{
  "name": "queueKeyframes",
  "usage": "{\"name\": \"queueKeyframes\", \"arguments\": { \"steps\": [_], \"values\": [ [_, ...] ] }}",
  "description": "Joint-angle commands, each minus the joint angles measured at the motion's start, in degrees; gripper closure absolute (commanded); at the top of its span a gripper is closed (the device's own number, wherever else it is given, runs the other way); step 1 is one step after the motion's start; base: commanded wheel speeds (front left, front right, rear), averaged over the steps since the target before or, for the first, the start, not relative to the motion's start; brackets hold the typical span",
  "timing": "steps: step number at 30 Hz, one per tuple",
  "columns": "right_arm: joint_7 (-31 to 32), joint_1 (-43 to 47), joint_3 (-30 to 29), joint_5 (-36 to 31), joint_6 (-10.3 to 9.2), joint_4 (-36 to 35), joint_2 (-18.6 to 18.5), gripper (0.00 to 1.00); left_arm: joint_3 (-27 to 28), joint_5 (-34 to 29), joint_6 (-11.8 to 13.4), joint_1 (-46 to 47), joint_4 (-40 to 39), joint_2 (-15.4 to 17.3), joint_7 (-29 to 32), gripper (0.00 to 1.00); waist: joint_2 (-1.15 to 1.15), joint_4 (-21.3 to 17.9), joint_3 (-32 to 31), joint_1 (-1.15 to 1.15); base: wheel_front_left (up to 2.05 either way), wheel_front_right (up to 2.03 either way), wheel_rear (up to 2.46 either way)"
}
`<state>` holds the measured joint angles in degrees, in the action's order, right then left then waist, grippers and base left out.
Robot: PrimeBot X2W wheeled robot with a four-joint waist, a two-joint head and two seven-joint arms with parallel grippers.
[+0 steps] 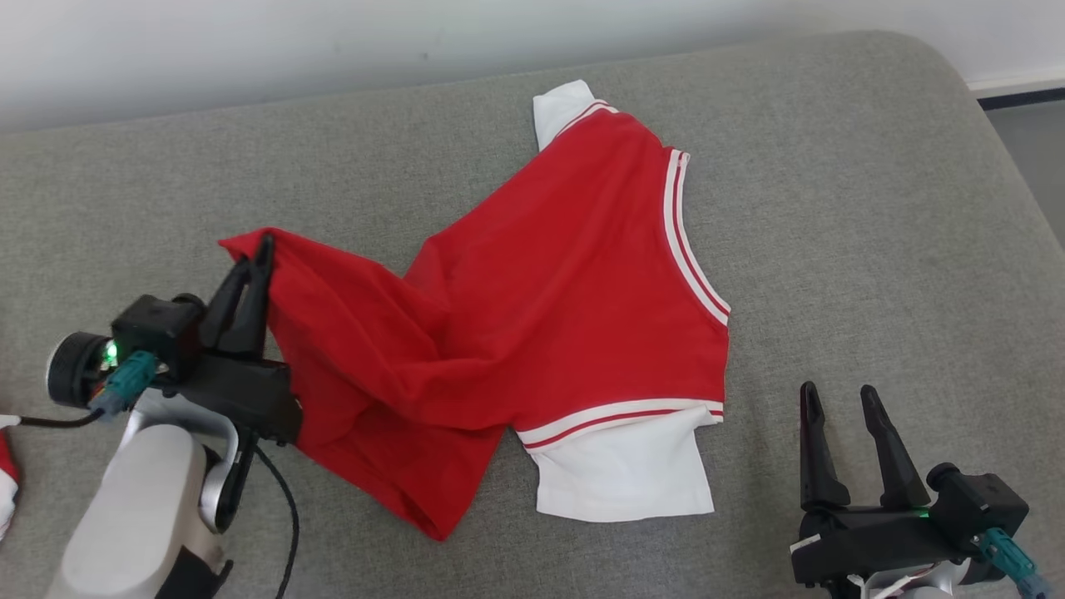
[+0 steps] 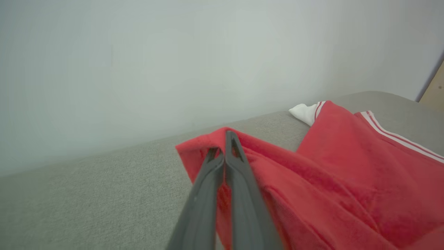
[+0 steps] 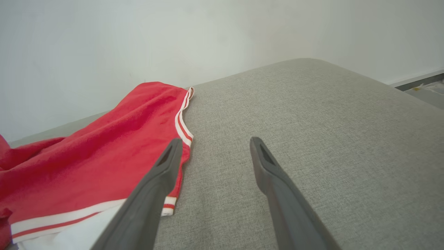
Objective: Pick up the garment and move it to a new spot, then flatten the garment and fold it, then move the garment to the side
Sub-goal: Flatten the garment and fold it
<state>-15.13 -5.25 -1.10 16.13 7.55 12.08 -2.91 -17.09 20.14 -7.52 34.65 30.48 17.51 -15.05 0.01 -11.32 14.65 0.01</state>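
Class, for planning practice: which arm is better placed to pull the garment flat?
Probably left: the left gripper is shut on the garment's red corner; the right gripper is open, touching nothing.

Red garment (image 1: 549,291) w/ white stripes, white sleeves; grey cushion (image 1: 874,208).

A grey fabric cushion (image 1: 832,208) with a rounded far right corner carries everything, its far edge running along a pale wall (image 1: 250,50). A red shirt (image 1: 574,291) with white sleeves and red-and-white striped trim lies on it, mostly spread flat toward the middle and right, while its left part is bunched into folds and its left corner stands raised off the fabric. A small red and white scrap (image 1: 7,478) shows at the cushion's near left edge.
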Motion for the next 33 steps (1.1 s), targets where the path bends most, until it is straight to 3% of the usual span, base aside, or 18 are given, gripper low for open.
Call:
{"name": "queueKeyframes", "arguments": {
  "steps": [1,2,3,4,14,21,33],
  "values": [
    [0.0,-0.5,0.1,0.0,-0.10,0.1,0.0,0.00,0.9,-0.6,0.1,0.6,0.4,0.0,-0.2,1.00,-0.01,-0.3,0.3,-0.01,0.00,0.00,0.00],
    [0.0,-0.4,0.0,0.0,-0.10,0.3,0.0,0.00,1.5,-0.6,0.1,0.5,1.0,-0.6,-0.2,1.00,-0.01,-0.2,0.2,-0.01,0.00,0.00,0.00],
    [0.0,-0.3,0.0,-0.1,-0.10,0.4,0.0,0.00,1.5,-1.2,0.1,0.5,1.4,-0.8,-0.2,0.64,-0.01,-0.1,0.0,-0.01,0.00,0.00,0.00],
    [0.0,-0.3,0.0,-0.2,-0.10,0.5,0.0,0.00,1.4,-1.4,0.1,0.4,1.6,-1.0,-0.2,0.02,-0.01,0.0,-0.2,-0.01,0.00,0.00,0.00],
    [0.0,1.1,-0.2,-0.3,-0.10,1.0,0.0,0.00,0.8,-2.4,0.1,-6.4,-1.5,-3.3,-0.2,0.00,-0.01,3.1,-3.2,-0.01,0.00,0.00,0.00],
    [0.0,2.8,0.6,0.3,-0.10,3.1,0.0,0.00,5.5,-4.6,0.1,-16.7,-9.4,-6.2,-0.2,0.00,-0.01,6.2,-5.3,-0.01,0.00,0.00,0.00],
    [0.0,2.6,0.8,-1.7,-0.10,12.9,0.0,0.00,12.4,-14.2,0.9,-32.4,-21.5,-11.8,-0.2,0.00,-0.01,11.9,-9.3,-0.01,0.00,0.00,0.00]
  ]
}}
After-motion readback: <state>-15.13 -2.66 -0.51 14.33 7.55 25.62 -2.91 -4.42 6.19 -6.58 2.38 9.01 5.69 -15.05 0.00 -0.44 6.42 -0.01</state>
